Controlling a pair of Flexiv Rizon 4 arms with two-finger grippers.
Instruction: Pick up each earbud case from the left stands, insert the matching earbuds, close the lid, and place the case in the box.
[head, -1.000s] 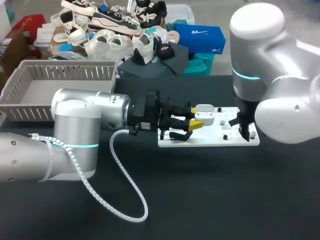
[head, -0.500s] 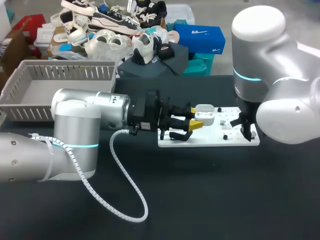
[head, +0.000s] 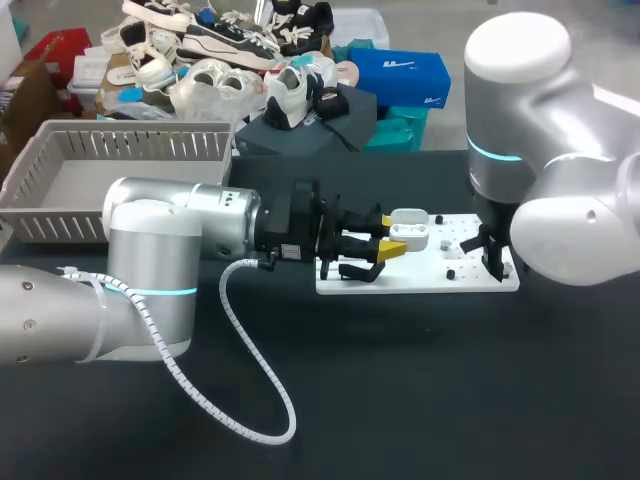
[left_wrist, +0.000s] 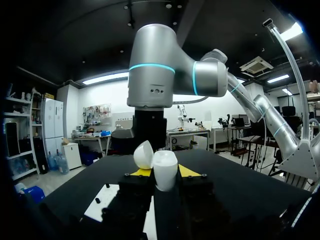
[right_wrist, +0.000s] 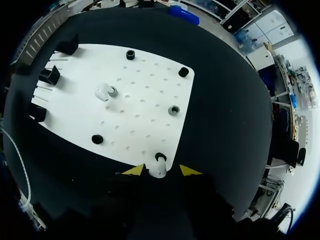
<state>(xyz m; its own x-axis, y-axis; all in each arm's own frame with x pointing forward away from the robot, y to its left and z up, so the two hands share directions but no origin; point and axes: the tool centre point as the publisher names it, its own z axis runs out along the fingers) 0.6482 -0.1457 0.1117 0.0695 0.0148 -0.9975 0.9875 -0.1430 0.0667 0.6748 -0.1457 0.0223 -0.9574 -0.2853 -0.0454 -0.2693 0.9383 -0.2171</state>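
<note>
Black table (head: 400, 380), white pegboard (head: 430, 280): your left gripper (left_wrist: 165, 172) stays clamped on the open earbud case (left_wrist: 161, 165). Your right gripper (right_wrist: 160, 171), nudged at the pegboard's 3 o'clock, straddles an earbud (right_wrist: 158, 170), grip unclear. Insertion is still pending.

Left gripper (head: 392, 247) horizontal, gripping case (left_wrist: 165, 175); right gripper (right_wrist: 159, 171) downward, fingers apart
</note>
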